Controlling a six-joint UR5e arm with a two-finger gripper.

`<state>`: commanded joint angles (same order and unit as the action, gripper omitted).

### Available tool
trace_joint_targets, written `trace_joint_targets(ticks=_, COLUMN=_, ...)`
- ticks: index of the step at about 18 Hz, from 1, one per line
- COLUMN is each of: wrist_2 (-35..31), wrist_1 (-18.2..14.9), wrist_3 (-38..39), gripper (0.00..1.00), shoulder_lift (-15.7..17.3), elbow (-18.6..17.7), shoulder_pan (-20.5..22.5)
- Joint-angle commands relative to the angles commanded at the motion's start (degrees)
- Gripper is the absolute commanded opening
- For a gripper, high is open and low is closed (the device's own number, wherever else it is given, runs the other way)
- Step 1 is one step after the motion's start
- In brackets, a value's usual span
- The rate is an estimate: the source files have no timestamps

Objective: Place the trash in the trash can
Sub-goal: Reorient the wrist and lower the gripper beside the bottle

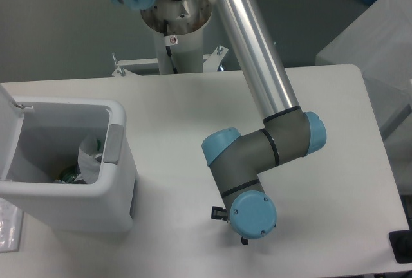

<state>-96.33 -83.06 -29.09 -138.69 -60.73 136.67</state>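
Observation:
The trash can (pixel 119 181), a white boxy bin with a grey latch tab (pixel 114 143), stands open at the table's left, its lid (pixel 8 130) tipped up on the far left. Inside it lies trash: a crumpled clear wrapper with green marks (pixel 90 154), and more green-marked clear plastic (pixel 67 176) on the bottom. The arm's wrist, with its blue cap (pixel 253 215), hangs low over the front middle of the table, well to the right of the bin. The gripper is hidden under the wrist except for a small black part (pixel 217 212); one finger shows at the wrist's left.
A clear ribbed plastic piece (pixel 8 226) lies at the left edge beside the bin, cut off by the frame. The arm's silver tube (pixel 257 53) slants across the table from its base (pixel 177 27) at the back. A grey box (pixel 380 46) stands off to the right.

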Motion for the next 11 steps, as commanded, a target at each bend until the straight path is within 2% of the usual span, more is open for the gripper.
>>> trace_joint_targets(ticks=2, wrist_2=0.0, wrist_1=0.0, wrist_3=0.0, gripper=0.57, shoulder_lift=0.09, elbow=0.0, shoulder_pan=0.0)
trace_joint_targets(ticks=7, wrist_2=0.0, wrist_1=0.0, wrist_3=1.05, gripper=0.34, shoulder_lift=0.0, elbow=0.0, shoulder_pan=0.0)
trace_joint_targets(ticks=11, wrist_2=0.09, wrist_1=-0.09, wrist_3=1.05, gripper=0.23, shoulder_lift=0.17, elbow=0.0, shoulder_pan=-0.09)
